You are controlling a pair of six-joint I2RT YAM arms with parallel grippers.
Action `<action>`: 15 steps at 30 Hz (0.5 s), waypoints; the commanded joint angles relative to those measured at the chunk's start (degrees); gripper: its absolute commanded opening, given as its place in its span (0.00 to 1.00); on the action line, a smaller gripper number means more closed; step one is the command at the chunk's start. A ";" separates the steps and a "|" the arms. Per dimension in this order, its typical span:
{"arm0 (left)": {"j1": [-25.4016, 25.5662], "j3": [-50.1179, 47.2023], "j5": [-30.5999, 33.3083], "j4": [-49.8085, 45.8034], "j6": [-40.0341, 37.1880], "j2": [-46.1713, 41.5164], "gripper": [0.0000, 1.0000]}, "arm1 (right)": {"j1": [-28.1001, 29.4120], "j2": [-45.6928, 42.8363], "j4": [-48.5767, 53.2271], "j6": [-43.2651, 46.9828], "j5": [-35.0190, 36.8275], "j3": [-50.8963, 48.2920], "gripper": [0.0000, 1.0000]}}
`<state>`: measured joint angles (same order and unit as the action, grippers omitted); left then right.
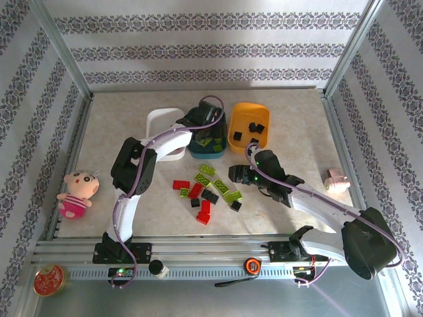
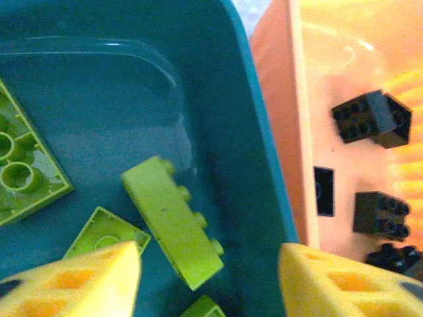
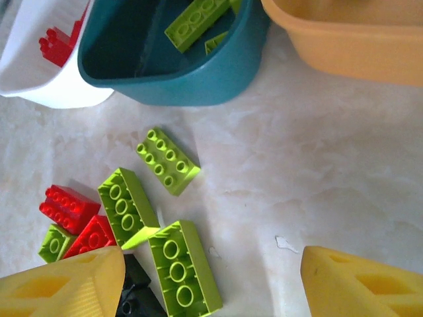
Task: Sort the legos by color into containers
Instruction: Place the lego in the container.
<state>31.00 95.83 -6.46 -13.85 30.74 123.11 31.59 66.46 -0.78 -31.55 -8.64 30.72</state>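
Note:
My left gripper [image 1: 206, 127] hangs open over the dark teal container [image 1: 213, 146]. In the left wrist view its yellow fingers [image 2: 86, 281] stand apart above a lime green lego [image 2: 173, 221] that lies loose on the teal floor [image 2: 112, 112] among other green ones. The orange container [image 1: 249, 112] holds black legos [image 2: 371, 117]. A red lego [image 3: 56, 39] sits in the white container [image 1: 162, 119]. My right gripper [image 3: 211, 290] is open, low over the table, with nothing between its fingers. Red [image 1: 181, 185], green [image 1: 207, 170] and black [image 1: 210, 195] legos lie scattered mid-table.
A pink plush doll [image 1: 76, 191] lies at the left edge and a small pink object [image 1: 337, 179] at the right. A round red tin [image 1: 49, 279] and a tape measure [image 1: 252, 265] rest at the front rail. Metal frame posts border the table.

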 commanded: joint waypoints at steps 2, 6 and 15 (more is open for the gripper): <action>-0.44 -2.12 -3.62 2.90 1.97 -7.32 0.70 | 0.39 -0.59 1.88 1.17 -1.83 -0.71 0.72; -0.50 -12.99 -5.05 8.21 2.99 -18.04 0.77 | 2.45 3.02 3.64 3.87 -3.13 1.68 0.72; -0.18 -42.96 -5.90 14.07 7.03 -43.54 0.99 | 8.39 14.85 9.31 10.03 0.13 9.85 0.72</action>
<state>31.00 59.42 -11.79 -2.26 35.18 84.16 38.57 79.05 5.54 -25.06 -10.35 37.39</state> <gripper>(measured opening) 0.967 0.716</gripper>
